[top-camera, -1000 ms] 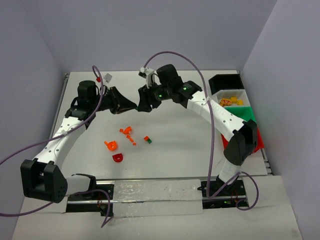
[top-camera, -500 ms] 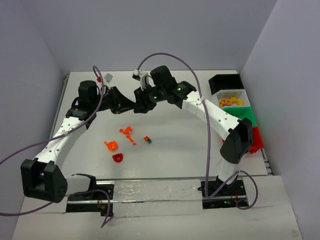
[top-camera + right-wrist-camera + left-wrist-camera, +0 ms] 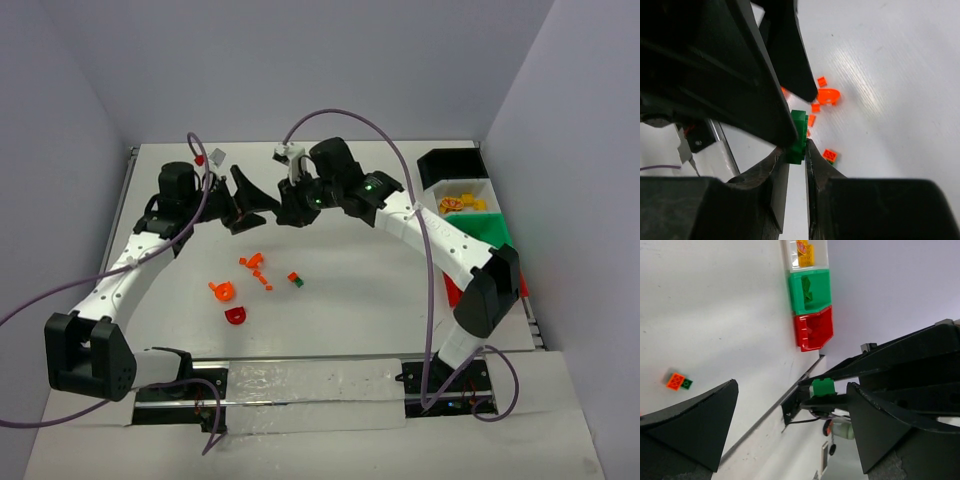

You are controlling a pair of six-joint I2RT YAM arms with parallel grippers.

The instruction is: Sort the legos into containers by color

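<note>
- Legos not yet sorted, tiny orange and red plastic bits [image 3: 255,265], lie scattered at the lower left of the overhead view on the white surface [image 3: 360,290]. An orange-and-green joined pair [image 3: 295,279] sits just to their right.
- One small green plastic brick [image 3: 799,132] is off the surface, in the upper middle of the overhead view, where the two arms meet tip to tip.
- The right hand [image 3: 796,150] is clamped on that brick, a finger pressed against each side of it.
- The left hand [image 3: 792,386] has its fingers spread wide, one on each side of the brick and clear of it, so it bears none of the load.
- This reads as a hand-over. The right arm stands nearer the four joined plastic containers [image 3: 455,162] at the right edge, so it is better placed for the carry.
- The green bin [image 3: 820,302], between the white bin [image 3: 822,255] and the red bin [image 3: 815,335], already holds green pieces. It is the likely goal.
</note>
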